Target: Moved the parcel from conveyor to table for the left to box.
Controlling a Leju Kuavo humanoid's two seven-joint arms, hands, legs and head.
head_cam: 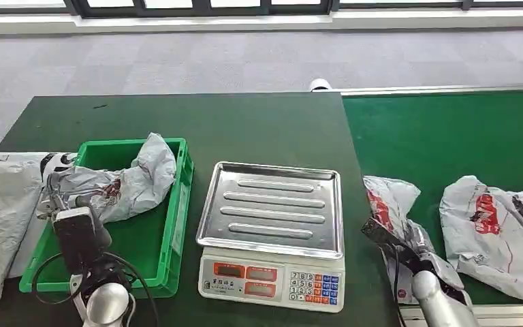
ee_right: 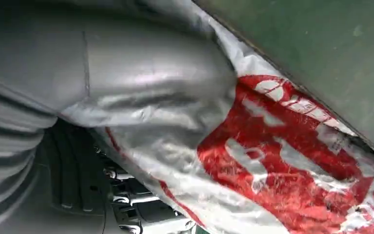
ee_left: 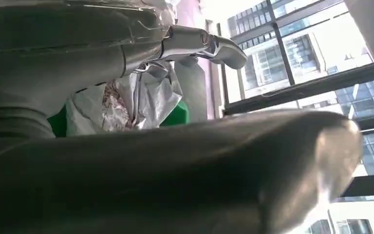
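A crumpled grey parcel with red print point(head_cam: 383, 196) lies at the conveyor's near left edge, beside the table. My right hand point(head_cam: 408, 255) grips it; in the right wrist view the thumb point(ee_right: 141, 68) presses on top of the parcel point(ee_right: 282, 161) and the dark fingers point(ee_right: 126, 200) lie under it. Another grey parcel point(head_cam: 126, 184) lies in the green crate point(head_cam: 184, 184) on the table's left. My left hand point(head_cam: 75, 228) hovers over the crate's left side, fingers apart. In the left wrist view that parcel point(ee_left: 126, 102) sits beyond the spread thumb point(ee_left: 199, 170) and fingertips point(ee_left: 214, 46).
A scale point(head_cam: 272, 272) with a steel tray point(head_cam: 272, 204) stands mid-table between crate and conveyor. A second printed parcel point(head_cam: 504, 231) lies further right on the green belt point(head_cam: 449, 129). Large grey bags point(head_cam: 0, 218) pile at the table's left edge.
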